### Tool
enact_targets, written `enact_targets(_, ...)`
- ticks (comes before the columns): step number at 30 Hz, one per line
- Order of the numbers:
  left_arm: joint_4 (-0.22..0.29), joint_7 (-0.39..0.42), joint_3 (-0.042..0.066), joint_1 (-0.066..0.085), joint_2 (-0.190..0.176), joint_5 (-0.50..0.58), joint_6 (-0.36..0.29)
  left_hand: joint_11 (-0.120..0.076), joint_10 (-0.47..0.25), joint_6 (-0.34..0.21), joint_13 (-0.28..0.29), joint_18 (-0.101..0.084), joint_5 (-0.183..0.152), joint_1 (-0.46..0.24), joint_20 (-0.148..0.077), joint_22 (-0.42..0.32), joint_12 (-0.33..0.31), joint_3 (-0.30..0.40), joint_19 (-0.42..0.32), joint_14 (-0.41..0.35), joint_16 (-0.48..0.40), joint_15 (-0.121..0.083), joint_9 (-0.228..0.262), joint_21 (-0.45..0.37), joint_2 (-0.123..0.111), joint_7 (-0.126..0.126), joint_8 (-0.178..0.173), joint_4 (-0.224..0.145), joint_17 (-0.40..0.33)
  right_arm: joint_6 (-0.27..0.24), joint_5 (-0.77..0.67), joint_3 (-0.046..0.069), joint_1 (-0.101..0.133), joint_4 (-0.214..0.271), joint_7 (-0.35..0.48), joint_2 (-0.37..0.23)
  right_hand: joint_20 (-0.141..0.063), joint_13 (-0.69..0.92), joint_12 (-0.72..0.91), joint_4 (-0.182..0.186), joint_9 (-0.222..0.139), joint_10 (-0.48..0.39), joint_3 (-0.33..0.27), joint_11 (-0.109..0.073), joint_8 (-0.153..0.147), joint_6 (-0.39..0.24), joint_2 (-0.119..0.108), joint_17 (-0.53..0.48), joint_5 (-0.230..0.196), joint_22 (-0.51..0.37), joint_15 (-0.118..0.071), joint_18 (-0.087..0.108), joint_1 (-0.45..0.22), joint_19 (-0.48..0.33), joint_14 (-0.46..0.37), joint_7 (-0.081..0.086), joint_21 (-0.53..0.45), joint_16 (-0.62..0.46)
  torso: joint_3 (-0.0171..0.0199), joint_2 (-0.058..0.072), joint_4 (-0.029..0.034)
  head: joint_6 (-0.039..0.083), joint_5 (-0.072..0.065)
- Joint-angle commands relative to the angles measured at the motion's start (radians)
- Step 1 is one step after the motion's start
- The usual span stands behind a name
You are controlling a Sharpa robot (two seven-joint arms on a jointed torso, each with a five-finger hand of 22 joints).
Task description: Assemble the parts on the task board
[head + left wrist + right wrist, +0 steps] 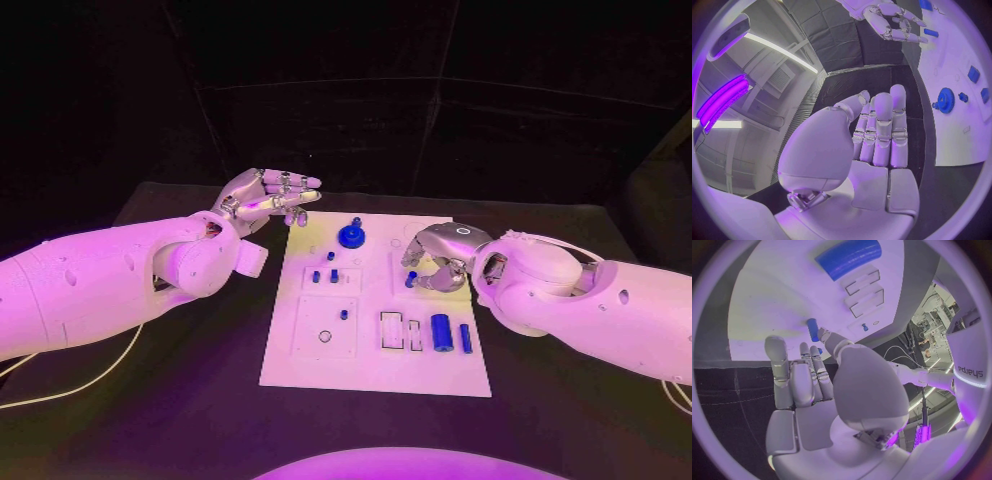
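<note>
head view shows you a small blue peg (pixel 411 279) on the task board (pixel 372 365), right at the tips of the right hand (pixel 440 262). the peg lies just on the board side of that hand, toward the blue gear (pixel 351 236). in the right wrist view the same peg (pixel 812 329) sits touching the thumb tip, with the other fingers (pixel 776 357) straight out beside it and apart from it. its long side looks to run about the same way those fingers point. you cannot tell if the thumb and a finger are really pinching it or only touching it.

the right hand is the near one, by a lot. the left hand (pixel 268 198) hangs off the board's far left corner, well apart from the peg. its fingers (pixel 882 127) lie side by side, nearly straight, and it holds nothing.

going out from the peg, four more little blue pegs (pixel 326 275) are on the board on the gear's near side. a fat blue roller (pixel 441 332) and a thin blue bar (pixel 466 337) lie at the board's near right part, past the peg from the gear.

for the next move, watch the thumb side. the peg probably needs a firm pinch there before you lift.
</note>
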Motion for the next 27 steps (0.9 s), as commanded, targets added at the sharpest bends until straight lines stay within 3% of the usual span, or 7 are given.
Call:
enact_targets(1, 0.000, 0.003, 0.001, 0.001, 0.001, 0.003, 0.013, -0.001, -0.009, -0.001, -0.001, 0.013, -0.004, -0.008, 0.000, -0.001, -0.002, -0.002, -0.003, -0.005, -0.005, 0.000, -0.002, -0.005, 0.003, 0.003, -0.003, -0.004, -0.002, 0.029, -0.010, 0.000, 0.001, -0.010, 0.000, 0.007, -0.003, 0.002, 0.017, 0.001, 0.002, 0.011, -0.005, -0.001, 0.004, -0.003, 0.009, -0.002, 0.002, 0.003, -0.001, 0.004, 0.012, -0.002, 0.031, 0.000, -0.004, -0.003, -0.0001, 0.000, -0.0002, -0.001, 0.001)
enact_targets(15, -0.002, 0.002, 0.001, 0.000, 0.002, 0.003, 0.014, -0.001, -0.009, -0.001, -0.001, 0.013, -0.004, -0.008, 0.000, -0.001, -0.002, -0.002, -0.003, -0.005, -0.005, 0.000, -0.002, -0.005, 0.003, 0.003, -0.003, -0.004, -0.002, 0.073, -0.011, -0.001, -0.001, -0.021, 0.004, 0.020, -0.014, 0.001, 0.049, 0.005, 0.008, 0.093, 0.019, -0.015, 0.015, 0.040, 0.024, 0.011, 0.011, 0.025, -0.013, 0.000, 0.027, 0.016, 0.036, -0.002, 0.009, 0.010, -0.0003, -0.002, -0.0007, -0.006, 0.001)
enact_targets(27, -0.003, 0.001, 0.001, 0.000, 0.002, 0.003, 0.014, -0.001, -0.009, -0.001, -0.001, 0.013, -0.004, -0.008, 0.001, -0.001, -0.002, -0.003, -0.003, -0.006, -0.006, 0.001, -0.001, -0.006, 0.003, 0.004, -0.003, -0.004, -0.003, 0.057, -0.011, -0.002, -0.002, -0.025, 0.006, 0.026, -0.020, 0.005, 0.057, 0.006, 0.014, 0.148, 0.038, -0.023, 0.030, 0.093, 0.040, 0.021, 0.013, 0.042, -0.020, -0.003, 0.036, 0.027, 0.040, -0.002, 0.021, 0.020, -0.0006, -0.001, -0.0009, -0.007, 0.001)
